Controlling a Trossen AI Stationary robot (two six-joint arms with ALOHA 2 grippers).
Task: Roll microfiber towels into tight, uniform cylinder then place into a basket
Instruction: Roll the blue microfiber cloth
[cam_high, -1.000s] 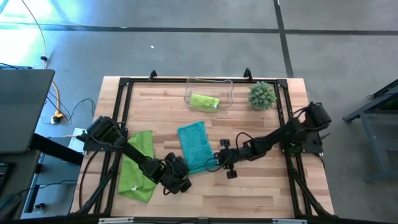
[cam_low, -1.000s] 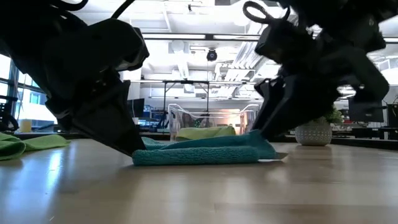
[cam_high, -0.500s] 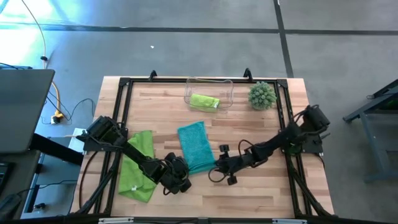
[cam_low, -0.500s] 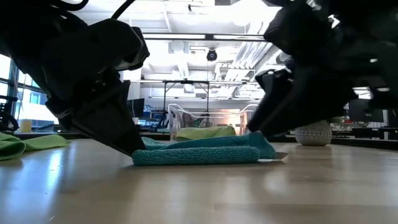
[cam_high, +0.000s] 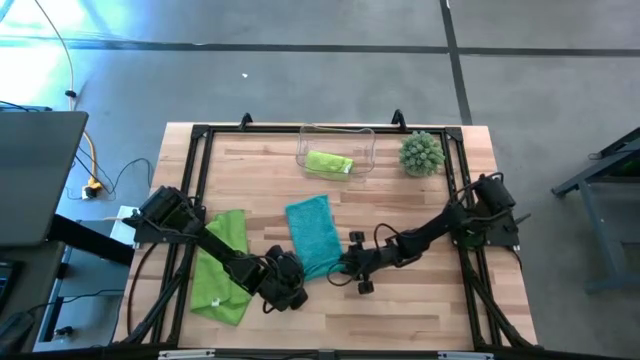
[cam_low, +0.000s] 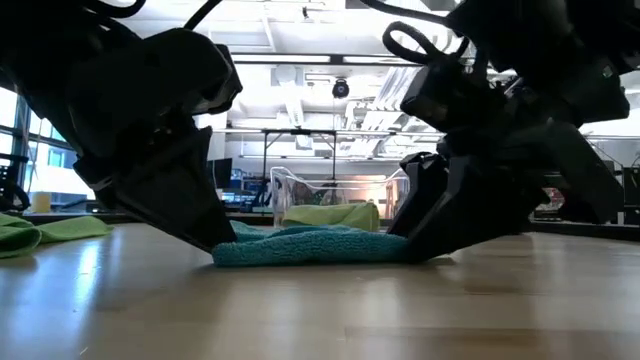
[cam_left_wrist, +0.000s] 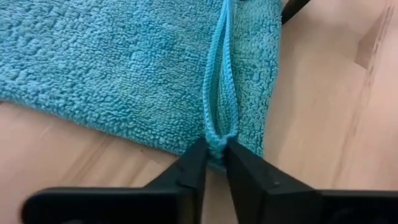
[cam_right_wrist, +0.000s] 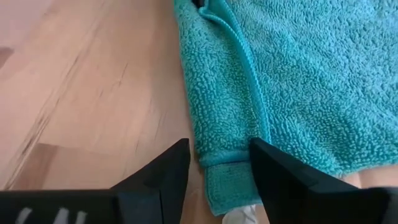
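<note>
Teal microfiber towel (cam_high: 313, 234) lies flat mid-tabletop, toward the front edge. Left gripper (cam_left_wrist: 214, 163) has its fingers pinched together on the hem at the towel's near corner. Right gripper (cam_right_wrist: 214, 163) straddles the opposite near corner, fingers apart, not yet closed. One rolled lime towel (cam_high: 329, 163) sits in the clear basket (cam_high: 366, 139) at the back edge; another lime towel (cam_high: 225, 262) lies flat near the left edge. Advice: close the right fingers on the hem at matching depth, then turn both corners over together, keeping the edge taut so the roll starts tight and even.
</note>
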